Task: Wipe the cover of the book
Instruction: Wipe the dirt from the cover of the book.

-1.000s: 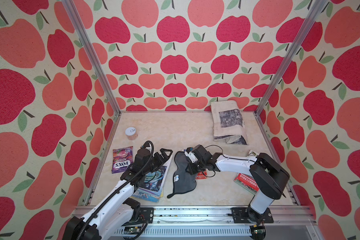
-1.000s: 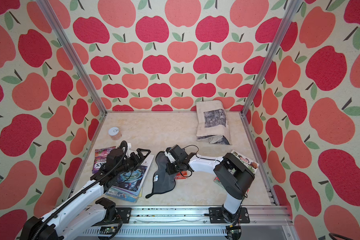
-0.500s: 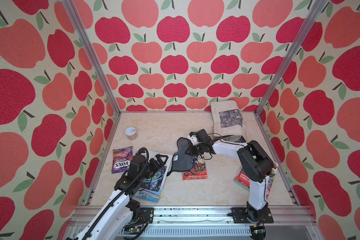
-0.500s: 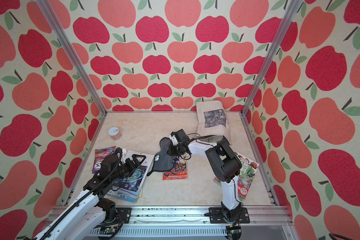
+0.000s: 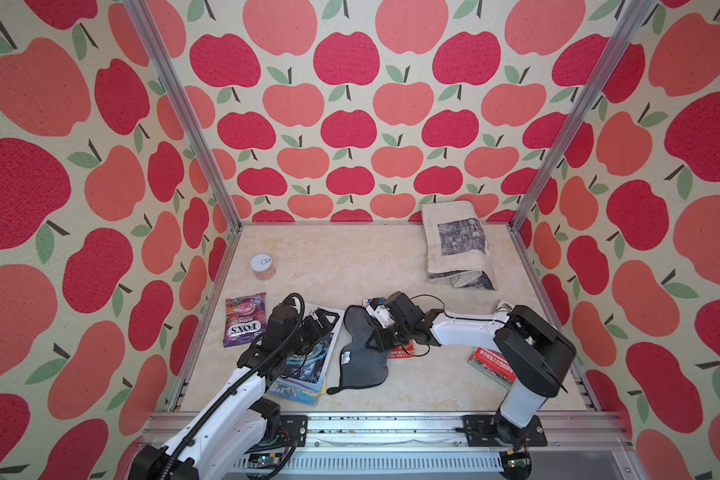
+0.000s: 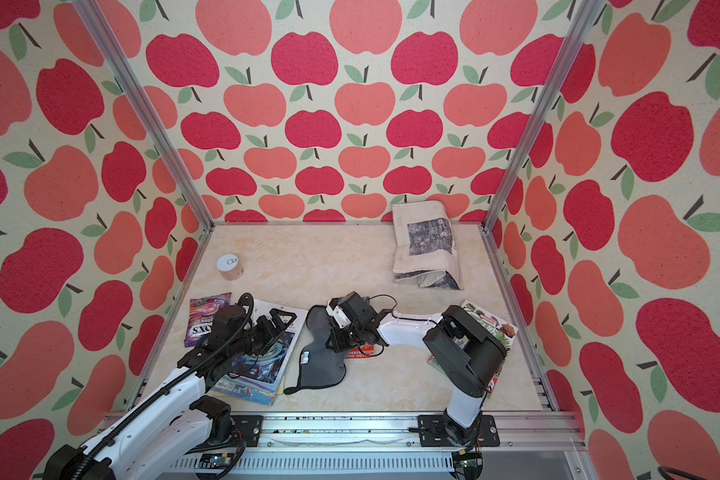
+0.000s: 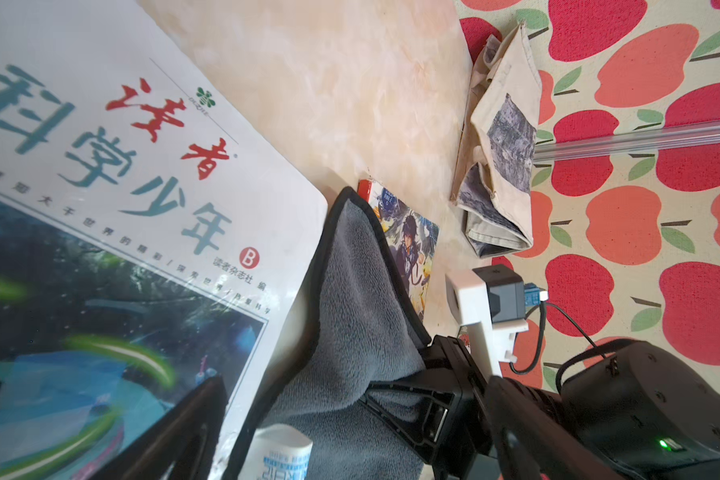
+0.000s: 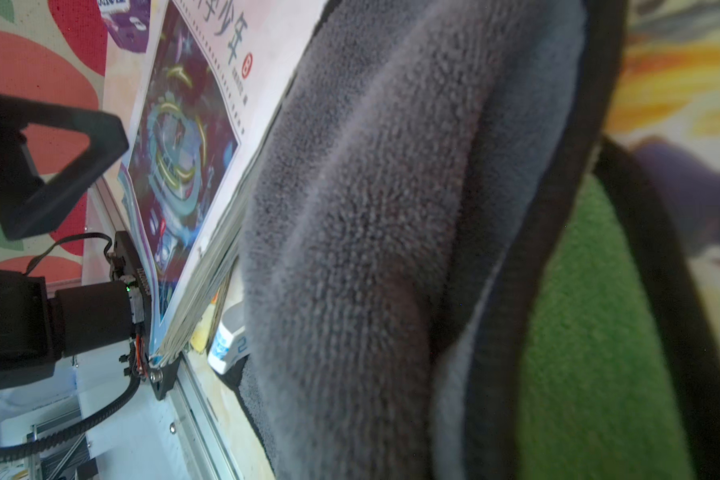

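Book (image 5: 400, 354) under wipe: a small paperback with a red border is lying flat on the table (image 5: 391, 257), near the front centre, with its long axis running roughly from the front rail toward the back wall. In both top views only its near red edge and a far corner are showing. The left wrist view is showing a strip of illustrated cover (image 7: 412, 245) beside the fabric. Grey cloth (image 5: 360, 353) is covering the book's left-hand part and spilling off it onto the table. It is filling the gap between the book and the large magazine (image 5: 308, 370), with its own length lying parallel to the book. Right gripper (image 5: 376, 340) is hanging directly over the book with its jaws closed on a fold of the cloth, so it is by far the nearer hand. Left gripper (image 5: 323, 322) is standing spread wide and empty over the magazine's far corner, on the other side of the cloth from the book. Judged from this layout, most of the cloth is sitting left of the cover, so the coming stroke is probably calling for a drag rightward across the book's short axis, onto the uncovered part
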You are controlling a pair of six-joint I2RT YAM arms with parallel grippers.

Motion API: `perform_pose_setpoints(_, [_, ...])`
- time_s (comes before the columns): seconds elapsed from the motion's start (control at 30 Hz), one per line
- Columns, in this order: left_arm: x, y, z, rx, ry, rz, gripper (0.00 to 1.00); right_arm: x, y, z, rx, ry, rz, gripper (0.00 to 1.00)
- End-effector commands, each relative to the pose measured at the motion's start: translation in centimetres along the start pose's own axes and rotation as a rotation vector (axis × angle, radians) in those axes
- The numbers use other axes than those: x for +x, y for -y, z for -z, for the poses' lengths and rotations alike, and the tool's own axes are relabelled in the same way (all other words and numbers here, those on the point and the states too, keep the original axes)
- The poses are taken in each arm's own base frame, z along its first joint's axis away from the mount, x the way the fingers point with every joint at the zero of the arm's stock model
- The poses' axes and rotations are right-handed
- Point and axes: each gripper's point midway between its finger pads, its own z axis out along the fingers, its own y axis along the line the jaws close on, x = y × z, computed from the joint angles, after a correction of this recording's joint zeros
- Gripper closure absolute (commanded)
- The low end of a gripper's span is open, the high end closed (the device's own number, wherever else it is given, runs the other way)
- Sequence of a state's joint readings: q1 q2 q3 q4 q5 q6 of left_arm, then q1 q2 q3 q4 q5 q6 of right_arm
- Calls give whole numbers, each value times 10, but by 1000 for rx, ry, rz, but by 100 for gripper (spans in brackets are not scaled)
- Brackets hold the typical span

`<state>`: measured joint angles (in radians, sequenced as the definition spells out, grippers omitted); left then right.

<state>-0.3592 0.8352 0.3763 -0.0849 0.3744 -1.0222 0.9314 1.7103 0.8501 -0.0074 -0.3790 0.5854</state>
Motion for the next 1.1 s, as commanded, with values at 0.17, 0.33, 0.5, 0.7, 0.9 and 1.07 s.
perform_pose_setpoints(0.17, [-6, 15, -3, 46, 2, -29, 1, -26, 32, 13, 59, 48, -70, 100])
perform_pose_setpoints(0.33, [-6, 19, 0, 52, 6, -33, 1, -77, 64, 13, 28, 93, -158, 100])
perform_pose_setpoints(0.5, [-6, 19, 2, 52, 15, -34, 1, -111, 90, 21, 37, 147, -222, 100])
perform_pose_setpoints(0.7, [-5, 20, 0, 50, 14, -36, 1, -91, 90, 34, 44, 130, -215, 100])
perform_pose_setpoints(0.9, [-7, 20, -10, 46, -2, -38, 1, -30, 69, 42, 77, 44, -137, 100])
perform_pose_setpoints(1.07, [-6, 26, -21, 47, -29, -51, 1, 19, 52, 44, 70, -35, -111, 100])
